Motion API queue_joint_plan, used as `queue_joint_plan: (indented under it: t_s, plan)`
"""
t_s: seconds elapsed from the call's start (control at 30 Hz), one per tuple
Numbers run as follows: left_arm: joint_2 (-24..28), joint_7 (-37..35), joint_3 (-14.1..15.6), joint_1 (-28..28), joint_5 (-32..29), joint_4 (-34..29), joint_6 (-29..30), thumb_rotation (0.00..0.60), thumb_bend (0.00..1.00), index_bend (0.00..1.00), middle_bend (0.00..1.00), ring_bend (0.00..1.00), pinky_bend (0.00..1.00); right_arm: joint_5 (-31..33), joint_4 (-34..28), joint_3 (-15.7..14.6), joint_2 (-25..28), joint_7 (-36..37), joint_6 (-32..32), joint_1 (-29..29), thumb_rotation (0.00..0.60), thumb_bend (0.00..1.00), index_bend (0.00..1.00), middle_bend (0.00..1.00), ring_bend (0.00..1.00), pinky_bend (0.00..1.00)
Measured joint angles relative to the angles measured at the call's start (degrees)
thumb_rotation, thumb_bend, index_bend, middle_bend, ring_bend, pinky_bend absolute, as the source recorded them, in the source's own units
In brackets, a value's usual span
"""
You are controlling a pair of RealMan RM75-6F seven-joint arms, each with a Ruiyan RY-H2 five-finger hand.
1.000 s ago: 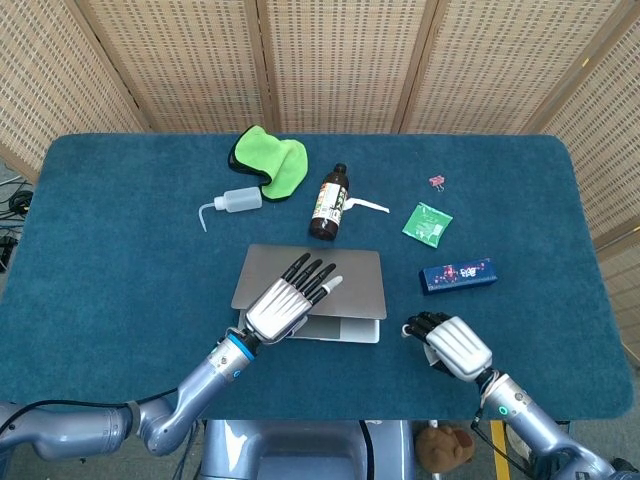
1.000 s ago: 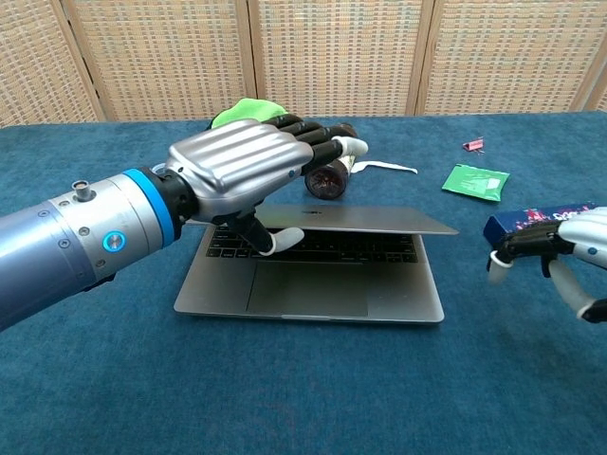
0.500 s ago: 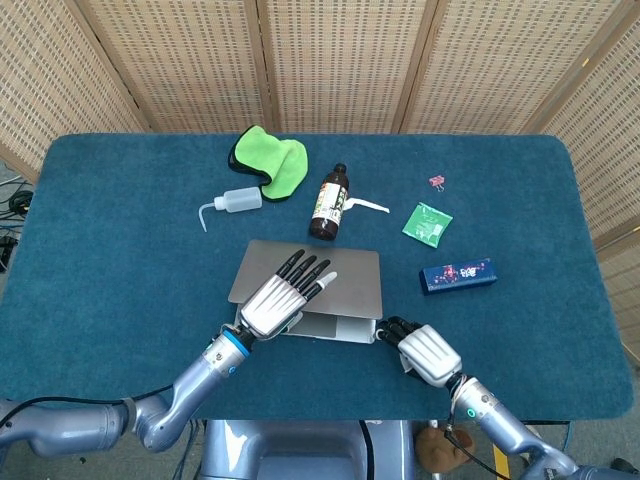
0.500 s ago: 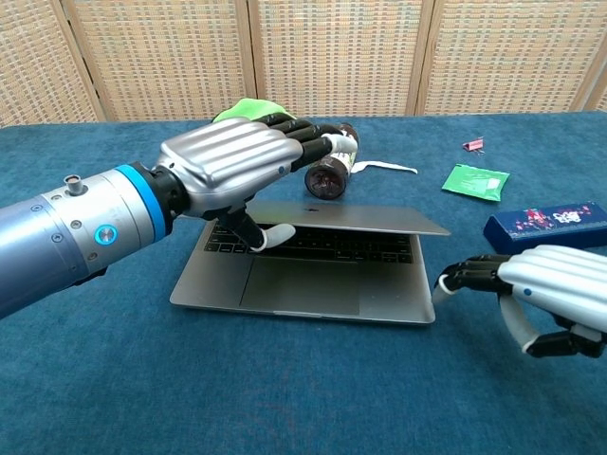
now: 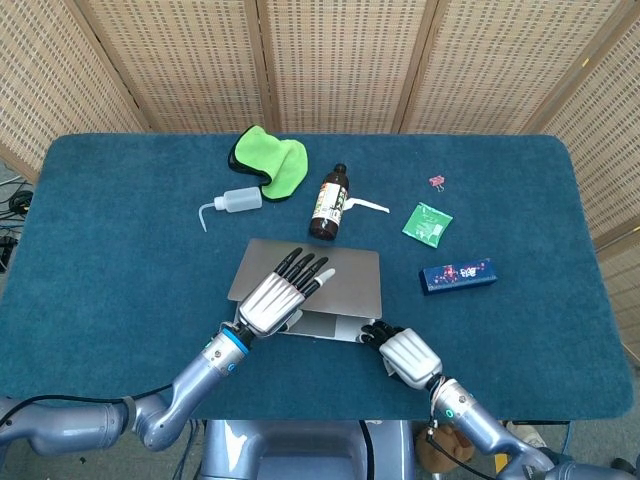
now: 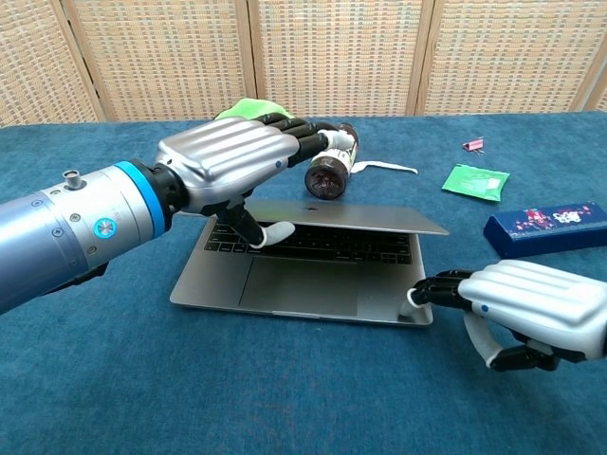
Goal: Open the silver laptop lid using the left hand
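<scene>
Right robot hand (image 6: 531,308) now at one laptop's (image 6: 313,284) front corner.

You had a silver laptop (image 5: 330,285) on the teal table (image 5: 110,260). A bright green cloth (image 5: 275,160) lay near its far edge, and a navy box (image 5: 458,275) toward its right edge.
</scene>
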Motion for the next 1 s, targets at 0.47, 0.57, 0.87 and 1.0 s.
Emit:
queue_joint_plan:
  t_s: [0.47,0.57,0.87,1.0]
  plan:
    - [1.3,-0.8,0.4,-0.5,-0.5,-0.4,1.0,0.6,0.4,0.0,0.0,0.0,0.0,3.3,-1.6,-0.8,0.4,-4.0,-2.3,1.2,0.6,1.0,0.17,0.16,0.14,0.39]
    - [1.8,-0.8,0.5,-0.5,-0.8,-0.2,1.2,0.6,0.4,0.0,0.0,0.0,0.0,3.5,-1.4,-1.2,0.3,-4.5,-2.3,1.3,0.6,1.0,0.17,0.16,0.14,0.39]
    - [3.2,-1.5,0.4,-0.3,-2.1,0.9,1.9,0.6,0.4,0.0,0.0,0.0,0.0,3.6,-1.4,-1.6,0.3,-5.5,-1.9,1.7,0.6,1.0,0.17,0.16,0.14,0.39]
    - [3.4,-1.9,0.3,-0.3,-2.7,1.8,2.0,0.6,0.41,0.0,0.0,0.0,0.0,3.8,-1.3,-1.8,0.2,-5.9,-1.7,1.8,0.6,1.0,0.17,0.16,0.14,0.39]
